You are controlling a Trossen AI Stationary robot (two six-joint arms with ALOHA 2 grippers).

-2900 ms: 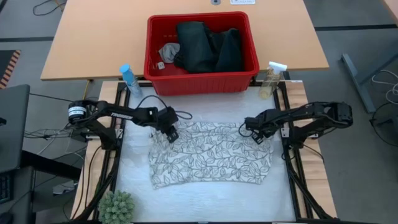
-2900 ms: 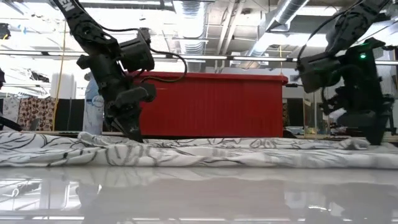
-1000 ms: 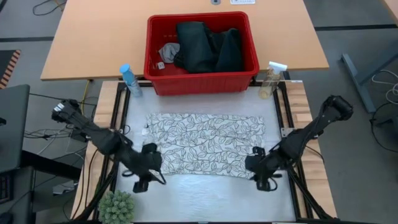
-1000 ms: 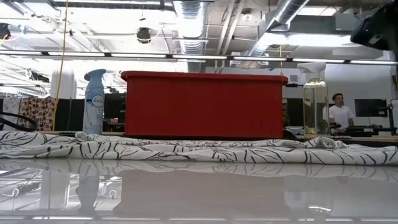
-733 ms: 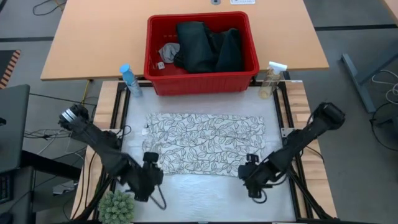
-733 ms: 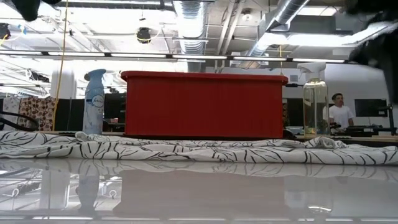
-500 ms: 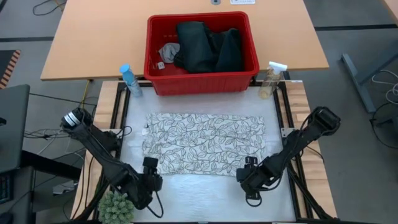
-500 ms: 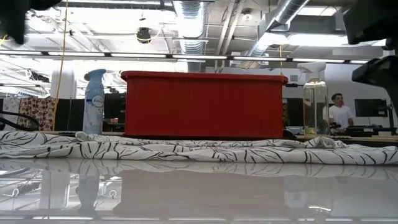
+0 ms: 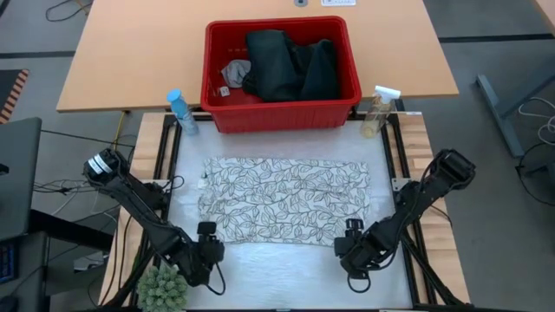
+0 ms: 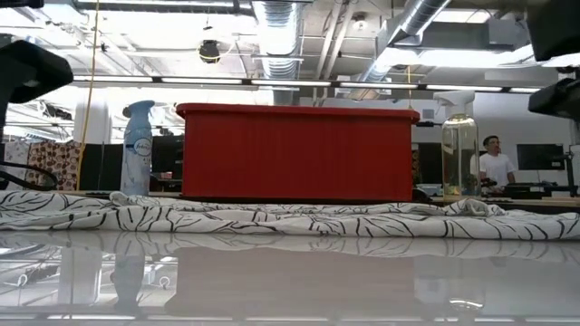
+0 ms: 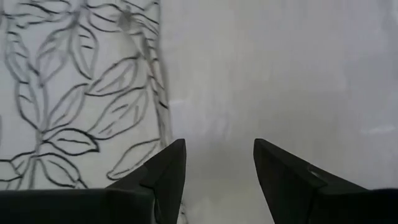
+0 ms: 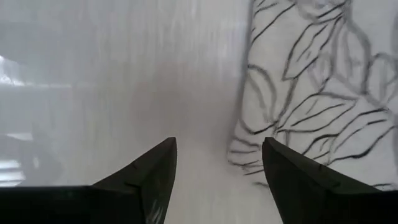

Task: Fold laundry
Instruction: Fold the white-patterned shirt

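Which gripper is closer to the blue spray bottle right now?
The left. The left gripper sits open at the leaf-print cloth's near-left corner, on the blue spray bottle's side of the table. The right gripper, also open, is at the cloth's near-right corner, farther away.

leaf-print cloth (image 9: 286,201): 1 | red basket (image 9: 215,104): 1 | spray bottles (image 9: 181,112): 2 | grippers (image 9: 206,232): 2

A glossy white work table (image 9: 286,277) fills the lower middle of the high view, and a white cloth with grey leaf print (image 9: 286,201) lies spread flat across its centre. Behind it, across the top of the frame, a tan wooden table (image 9: 130,52) carries a red plastic basket (image 9: 279,113). A blue spray bottle (image 9: 180,111) and a clear spray bottle (image 9: 378,111) stand at the white table's far corners.
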